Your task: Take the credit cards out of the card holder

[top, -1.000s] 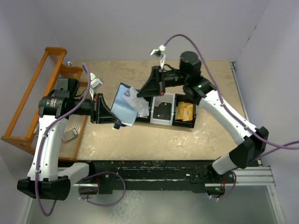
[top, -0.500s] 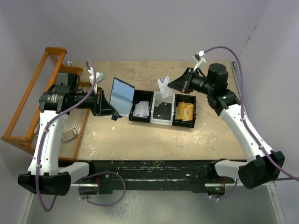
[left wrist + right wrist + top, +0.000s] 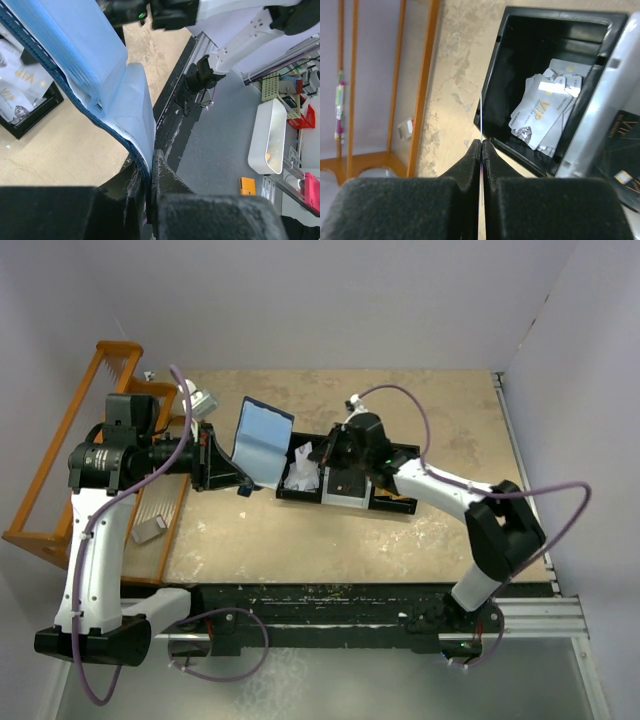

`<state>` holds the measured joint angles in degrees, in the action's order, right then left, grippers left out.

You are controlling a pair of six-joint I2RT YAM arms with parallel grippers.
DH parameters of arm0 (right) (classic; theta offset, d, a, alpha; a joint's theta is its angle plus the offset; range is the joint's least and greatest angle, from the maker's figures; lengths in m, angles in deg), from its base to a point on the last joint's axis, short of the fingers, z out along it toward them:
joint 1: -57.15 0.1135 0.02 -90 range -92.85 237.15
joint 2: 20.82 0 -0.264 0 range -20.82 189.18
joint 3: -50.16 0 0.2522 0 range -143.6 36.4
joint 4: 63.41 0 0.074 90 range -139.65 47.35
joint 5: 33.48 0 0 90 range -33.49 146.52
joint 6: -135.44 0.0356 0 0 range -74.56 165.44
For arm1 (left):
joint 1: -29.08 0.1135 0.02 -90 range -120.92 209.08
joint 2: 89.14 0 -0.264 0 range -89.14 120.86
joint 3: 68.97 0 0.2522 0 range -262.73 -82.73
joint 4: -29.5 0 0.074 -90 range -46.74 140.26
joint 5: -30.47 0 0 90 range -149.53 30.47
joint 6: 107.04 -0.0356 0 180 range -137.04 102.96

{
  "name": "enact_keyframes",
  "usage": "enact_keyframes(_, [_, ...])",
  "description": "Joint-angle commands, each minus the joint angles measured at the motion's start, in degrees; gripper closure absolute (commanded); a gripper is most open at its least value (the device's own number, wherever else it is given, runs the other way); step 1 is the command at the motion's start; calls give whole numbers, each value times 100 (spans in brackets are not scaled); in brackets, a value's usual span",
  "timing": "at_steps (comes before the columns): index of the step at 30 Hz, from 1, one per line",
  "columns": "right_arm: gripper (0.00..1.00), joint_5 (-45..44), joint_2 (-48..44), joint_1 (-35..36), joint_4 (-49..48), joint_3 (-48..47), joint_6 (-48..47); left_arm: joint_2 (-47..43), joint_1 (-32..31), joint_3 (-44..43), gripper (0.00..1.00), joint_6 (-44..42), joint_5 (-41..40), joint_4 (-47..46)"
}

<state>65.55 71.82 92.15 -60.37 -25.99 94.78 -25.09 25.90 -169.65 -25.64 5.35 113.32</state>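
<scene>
The card holder (image 3: 262, 438), a navy-edged wallet with pale blue inner faces, hangs open above the table left of the tray. My left gripper (image 3: 236, 470) is shut on its lower flap. In the left wrist view the card holder (image 3: 100, 75) rises from the pinched fingertips of the left gripper (image 3: 150, 162). My right gripper (image 3: 320, 456) hovers over the tray's left compartment. It is shut on a credit card (image 3: 481, 115), seen edge-on as a thin line between the tips of the right gripper (image 3: 482, 143). Several silver credit cards (image 3: 542, 112) lie in that compartment.
The black three-compartment tray (image 3: 340, 503) lies at the table's middle, with black cards (image 3: 345, 482) in its middle bin and gold cards (image 3: 400, 502) on the right. An orange wooden rack (image 3: 60, 455) stands along the left edge, a small grey block (image 3: 150, 530) lying in it.
The right gripper pulled a card from the holder, swung out to the right rear, then came back over the tray's left compartment. The left gripper kept hold of the holder and shifted it slightly.
</scene>
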Motion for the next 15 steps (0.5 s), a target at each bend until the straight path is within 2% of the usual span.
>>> enact_keyframes(1, [100, -839, 446, 285, -1030, -214, 714, -74, -13, -410, 100, -268, 551, 134])
enact_keyframes(6, [100, -1421, 866, 545, -930, -487, 720, 34, -13, -606, 100, -486, 787, 477])
enact_keyframes(13, [100, -1841, 1216, 610, -918, -619, 647, 19, -15, -701, 100, -483, 1128, 471])
enact_keyframes(14, [97, -1844, 1245, 613, -898, -643, 623, 3, -12, -711, 100, -503, 1183, 491])
enact_keyframes(15, [89, -1844, 1259, 613, -844, -677, 613, 1, -13, -717, 100, -533, 1225, 505])
